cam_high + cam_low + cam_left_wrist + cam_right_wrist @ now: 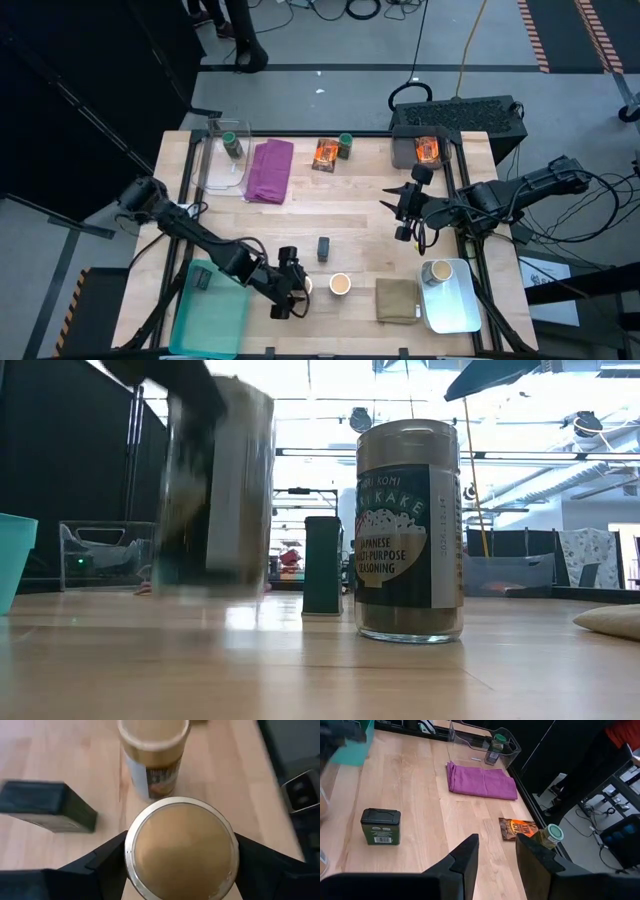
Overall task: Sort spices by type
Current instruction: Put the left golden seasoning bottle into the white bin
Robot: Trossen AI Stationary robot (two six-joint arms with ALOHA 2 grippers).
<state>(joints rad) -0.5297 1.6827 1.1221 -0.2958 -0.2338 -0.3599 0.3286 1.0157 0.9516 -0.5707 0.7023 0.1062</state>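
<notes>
Wooden tabletop (330, 215) carries sorting bins at its corners: a clear bin (212, 170) far left with one green-lidded jar (231, 145) inside, a teal bin (212, 315) near left holding a dark block (202, 279), a black tray (432, 165) far right with an orange packet (427, 150), and a white tray (455, 305) near right with one tan-topped cup (437, 272). Each bin seems to take one type.

Left gripper (290, 288) sits at the near edge, just beside the teal bin. In the left wrist view its jaws bracket a round tan-topped cup (182, 850) on both sides; contact is probable, but a firm clamp cannot be told. Another tan-topped cup (340, 284) stands close by, and a dark tin (323, 247) stands upright mid-table.

Right gripper (408, 210) hovers mid-table right, fingers parted with a narrow gap, holding nothing.

Unsorted still: a second orange packet (325, 153) and a second green-lidded jar (345, 146) side by side at the far edge, next to the purple cloth (269, 170). Olive cloth (397, 300) lies beside the white tray.

Judgement: the bracketed cup belongs on the white tray, across the table.
</notes>
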